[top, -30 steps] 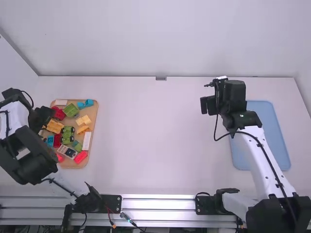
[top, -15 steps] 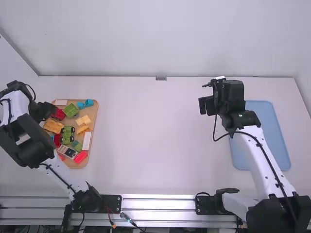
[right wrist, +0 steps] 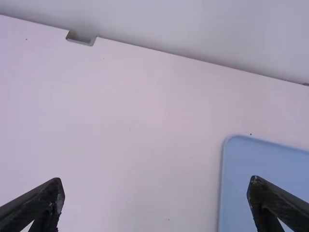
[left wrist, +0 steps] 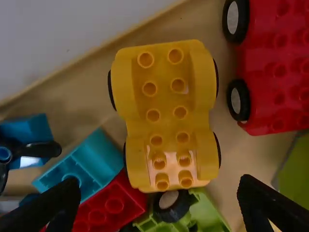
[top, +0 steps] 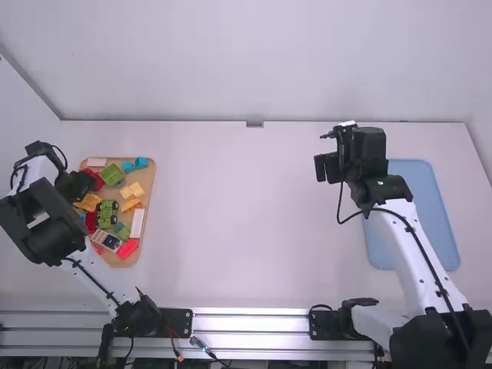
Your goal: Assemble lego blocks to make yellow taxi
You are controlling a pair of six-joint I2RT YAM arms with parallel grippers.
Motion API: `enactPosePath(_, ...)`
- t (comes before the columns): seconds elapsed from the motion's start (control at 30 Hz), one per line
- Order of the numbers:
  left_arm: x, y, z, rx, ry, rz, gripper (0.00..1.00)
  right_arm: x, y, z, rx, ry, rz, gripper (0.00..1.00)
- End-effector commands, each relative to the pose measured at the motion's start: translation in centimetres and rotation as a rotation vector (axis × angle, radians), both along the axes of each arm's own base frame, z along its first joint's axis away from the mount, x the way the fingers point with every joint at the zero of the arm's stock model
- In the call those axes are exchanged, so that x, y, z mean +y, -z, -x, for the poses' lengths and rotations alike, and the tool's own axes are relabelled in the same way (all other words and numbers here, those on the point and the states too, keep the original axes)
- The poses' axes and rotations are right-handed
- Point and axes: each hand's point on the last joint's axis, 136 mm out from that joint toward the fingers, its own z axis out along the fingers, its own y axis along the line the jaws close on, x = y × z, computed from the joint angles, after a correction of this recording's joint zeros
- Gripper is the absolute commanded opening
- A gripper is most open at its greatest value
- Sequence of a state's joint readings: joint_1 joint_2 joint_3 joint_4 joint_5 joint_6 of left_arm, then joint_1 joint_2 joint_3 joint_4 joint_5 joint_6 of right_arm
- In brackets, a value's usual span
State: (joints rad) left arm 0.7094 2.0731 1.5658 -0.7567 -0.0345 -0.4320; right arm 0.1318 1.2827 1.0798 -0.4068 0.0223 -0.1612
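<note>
My left gripper (top: 75, 187) hangs over the left part of the wooden tray (top: 151, 184), above the yellow car base (top: 89, 202). In the left wrist view the car base (left wrist: 166, 116), with black wheels and studs upward, lies beyond the fingertips of my left gripper (left wrist: 159, 188), which is open and holds nothing. Yellow-orange blocks (top: 132, 190) lie on the tray to the right of the base. My right gripper (top: 321, 167) is above the table left of the blue tray; in the right wrist view my right gripper (right wrist: 156, 186) stands wide open and bare.
Around the car base are a red wheeled base (left wrist: 275, 67), a teal block (left wrist: 87, 166), a red block (left wrist: 113, 205) and a green wheeled piece (left wrist: 205, 210). The tray also bears a white block (top: 137, 223) and a green block (top: 112, 175). A blue tray (top: 432, 207) lies at the right.
My left gripper has moved down and a little right, coming over the yellow car base. The right arm shifted very slightly left, then stayed still.
</note>
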Motion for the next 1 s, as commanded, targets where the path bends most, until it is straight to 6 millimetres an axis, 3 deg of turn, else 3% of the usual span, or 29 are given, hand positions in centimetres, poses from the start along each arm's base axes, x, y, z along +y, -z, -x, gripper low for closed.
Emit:
enactPosePath(0.0,-0.3,1.1,0.4,0.023,0.032,0.002,0.87,0.1,-1.2,-0.5,-0.026,0.003,-0.005,0.99)
enactPosePath(0.2,-0.6,2.0,-0.7,-0.038,0.074,0.008,0.85,0.0,-1.2,-0.5,-0.025,0.005,-0.004,0.99)
enactPosePath(0.97,-0.7,4.4,0.2,-0.035,0.024,-0.015,0.76,0.0,-1.0,-0.4,-0.014,0.005,-0.002,0.99)
